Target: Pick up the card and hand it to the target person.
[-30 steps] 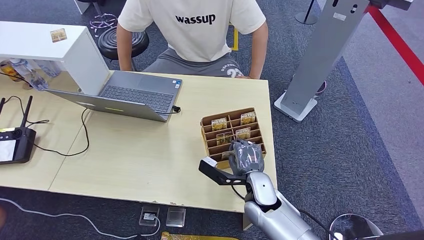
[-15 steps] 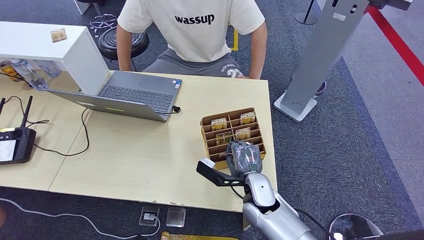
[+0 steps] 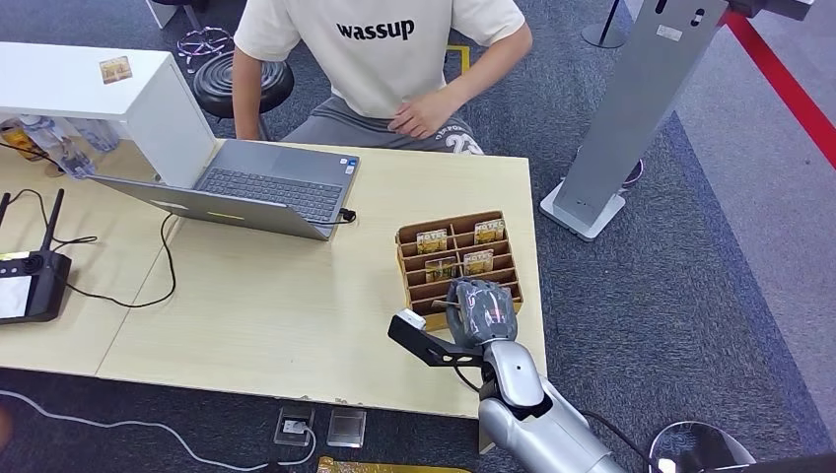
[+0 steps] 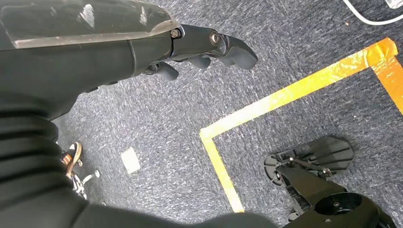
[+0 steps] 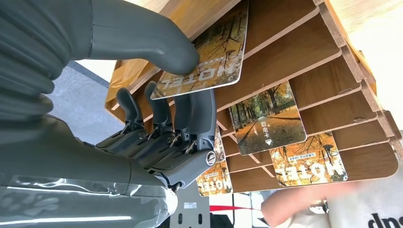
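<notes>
now right hand (image 5: 157,118) pinches card (image 5: 209,57) at holder (image 5: 304,52).

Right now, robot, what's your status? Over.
Right robot hand pinching an autumn-print hotel card at the slotted wooden card holder. Left robot hand hanging, holding nothing. Nothing blocking.

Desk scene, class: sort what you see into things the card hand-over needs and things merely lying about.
Needed: card, pinched by right hand; wooden card rack; seated person.

Lying about: laptop; remote controller; white box; stool.
</notes>
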Robot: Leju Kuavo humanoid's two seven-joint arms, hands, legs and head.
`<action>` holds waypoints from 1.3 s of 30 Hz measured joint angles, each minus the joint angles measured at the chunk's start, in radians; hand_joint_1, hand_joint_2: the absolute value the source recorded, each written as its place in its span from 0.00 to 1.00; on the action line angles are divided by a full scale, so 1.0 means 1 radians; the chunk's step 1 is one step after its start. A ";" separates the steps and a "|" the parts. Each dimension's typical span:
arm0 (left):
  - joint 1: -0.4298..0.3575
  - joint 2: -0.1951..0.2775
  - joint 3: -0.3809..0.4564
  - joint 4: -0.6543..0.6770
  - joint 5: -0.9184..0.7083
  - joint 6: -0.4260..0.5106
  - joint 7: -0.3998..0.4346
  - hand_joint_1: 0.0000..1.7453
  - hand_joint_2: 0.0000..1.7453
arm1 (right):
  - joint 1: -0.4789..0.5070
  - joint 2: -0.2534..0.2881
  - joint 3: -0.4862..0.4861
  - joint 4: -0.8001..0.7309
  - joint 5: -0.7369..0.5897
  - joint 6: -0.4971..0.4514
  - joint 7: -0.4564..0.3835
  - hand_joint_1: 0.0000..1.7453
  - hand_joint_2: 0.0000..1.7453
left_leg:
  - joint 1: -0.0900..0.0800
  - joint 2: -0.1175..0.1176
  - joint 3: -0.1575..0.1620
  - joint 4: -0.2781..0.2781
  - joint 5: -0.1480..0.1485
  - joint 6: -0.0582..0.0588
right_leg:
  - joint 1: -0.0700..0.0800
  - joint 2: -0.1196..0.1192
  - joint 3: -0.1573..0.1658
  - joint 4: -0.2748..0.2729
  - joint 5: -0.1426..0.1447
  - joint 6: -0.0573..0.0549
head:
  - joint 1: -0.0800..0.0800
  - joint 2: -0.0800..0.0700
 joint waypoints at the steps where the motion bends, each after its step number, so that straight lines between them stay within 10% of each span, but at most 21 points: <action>1: 0.000 0.000 0.000 0.000 0.004 -0.002 -0.001 0.00 1.00 | 0.000 0.000 0.000 -0.001 -0.004 0.000 -0.001 0.78 1.00 | 0.000 0.000 0.000 0.000 0.000 0.000 | 0.000 0.000 0.000 0.000 0.000 0.000 | 0.000 0.000; 24: 0.025 0.010 0.000 0.000 0.043 0.024 0.003 0.00 1.00 | -0.013 -0.138 -0.091 -0.533 -0.138 0.071 0.061 0.78 1.00 | 0.000 0.000 0.000 0.000 0.000 0.000 | 0.000 0.000 0.000 0.000 0.000 0.000 | 0.000 0.000; 39: 0.009 0.007 0.000 0.000 0.043 0.020 0.007 0.00 1.00 | -0.060 -0.123 -0.088 -0.429 -0.326 -0.083 -0.237 0.78 1.00 | 0.000 0.000 -0.001 0.000 0.000 0.000 | 0.000 0.000 0.000 0.000 0.000 0.000 | 0.000 0.000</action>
